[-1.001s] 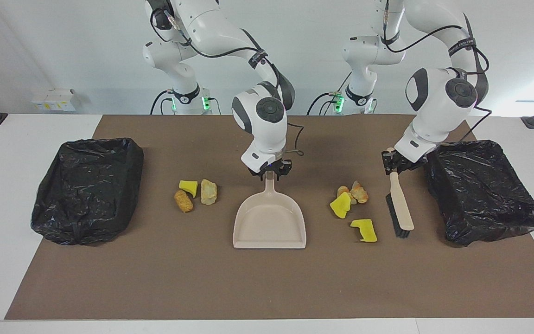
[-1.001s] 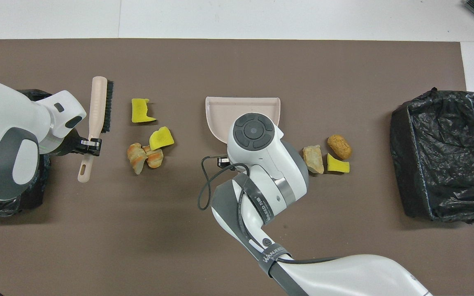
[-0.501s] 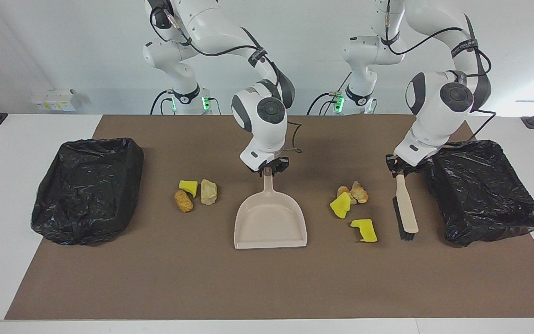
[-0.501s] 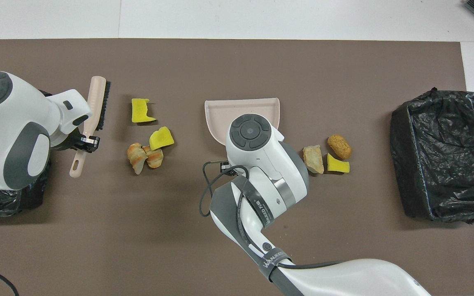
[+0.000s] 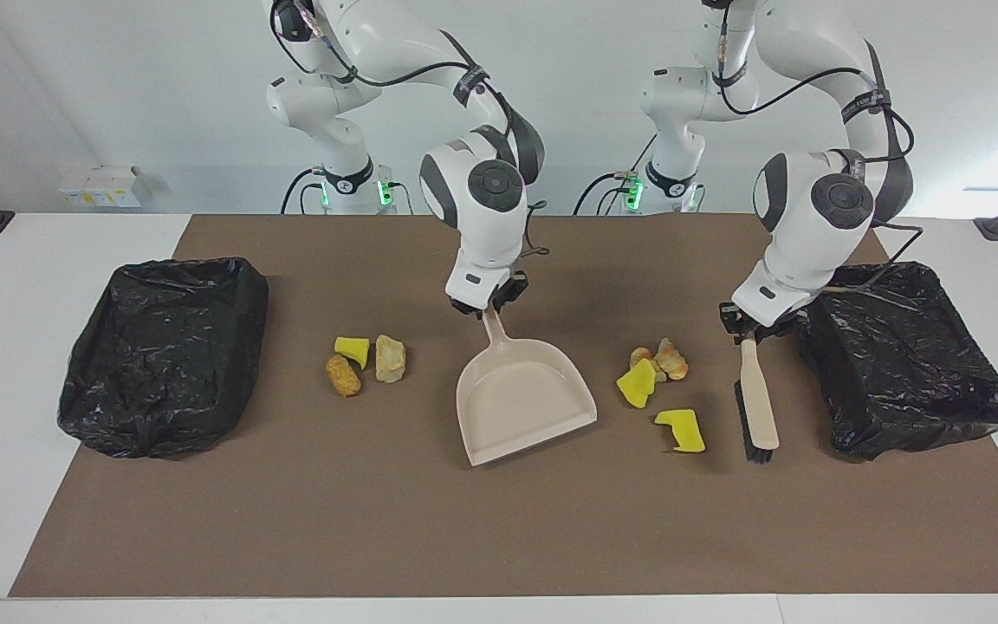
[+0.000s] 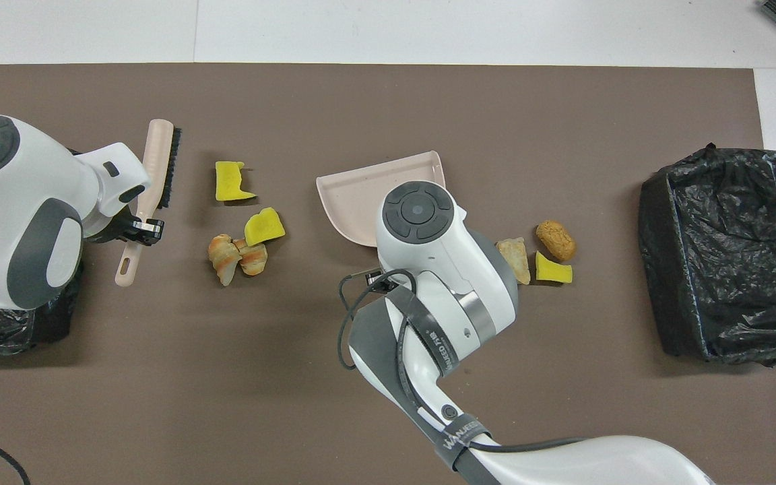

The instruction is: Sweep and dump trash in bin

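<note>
— Beige plastic first: seen to move just now?

— Seen, yes. Swung the dustpan (image 5: 525, 403) round by its handle. Mouth now angled toward the left arm's end of the table; a second ago faced squarely away from the robots.

— Held how?

— Pinched tight by the right gripper (image 5: 486, 308), fingertips closed on the tip of the handle. Stood wider a second ago, over that same handle. Cannot tell whether the lip is down on the brown mat (image 5: 499, 529) or just off it.

— And at the other end?

— Clamped narrow by the left gripper (image 5: 746, 331) on the handle of the brush (image 5: 757, 407). Tipped a little steeper than before, bristles held above the mat, just beside the bin (image 5: 941, 407) at the left arm's end.

— Trash?

— Untouched, same places as a second ago. Lying in two groups on the mat. Four scraps (image 5: 638, 383) between dustpan and brush: two yellow sponge pieces and some orange-brown lumps. Three scraps (image 5: 352, 348) toward the right arm's end, between the dustpan and the other bin (image 5: 118, 381). Nothing in the pan yet.

— Meaning for the job?

— Probably finished with picking up the tools and about to start sweeping. Looks lined up for the group of four: mouth turned to receive, brush waiting on their outer side. Probably calls next for setting the lip flat close by them, then drawing the brush across. Dumping only after that.
</note>
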Motion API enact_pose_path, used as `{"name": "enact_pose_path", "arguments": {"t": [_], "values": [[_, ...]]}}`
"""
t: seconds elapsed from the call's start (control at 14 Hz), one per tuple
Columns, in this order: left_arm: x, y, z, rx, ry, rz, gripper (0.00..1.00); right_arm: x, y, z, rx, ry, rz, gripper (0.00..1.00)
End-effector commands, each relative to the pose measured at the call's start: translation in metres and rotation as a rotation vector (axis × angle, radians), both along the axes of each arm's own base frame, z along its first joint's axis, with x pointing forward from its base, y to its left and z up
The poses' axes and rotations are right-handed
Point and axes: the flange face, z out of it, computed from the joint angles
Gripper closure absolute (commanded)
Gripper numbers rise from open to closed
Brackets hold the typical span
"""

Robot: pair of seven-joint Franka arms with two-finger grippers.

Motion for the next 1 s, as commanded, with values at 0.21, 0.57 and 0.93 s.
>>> {"name": "enact_pose_path", "arguments": {"t": [0.21,0.57,0.93], "values": [[-0.047,-0.002,-0.020,-0.056,0.067,0.144,1.00,0.011,-0.036,-0.003,-0.051,0.010,0.467,1.00],[-0.078,-0.014,-0.031,-0.058,0.096,0.194,1.00,0.015,-0.056,-0.009,-0.191,0.040,0.757,1.00],[-0.079,-0.042,-0.046,-0.091,0.050,0.179,1.00,0.009,-0.046,-0.023,-0.250,0.032,0.884,1.00]]}}
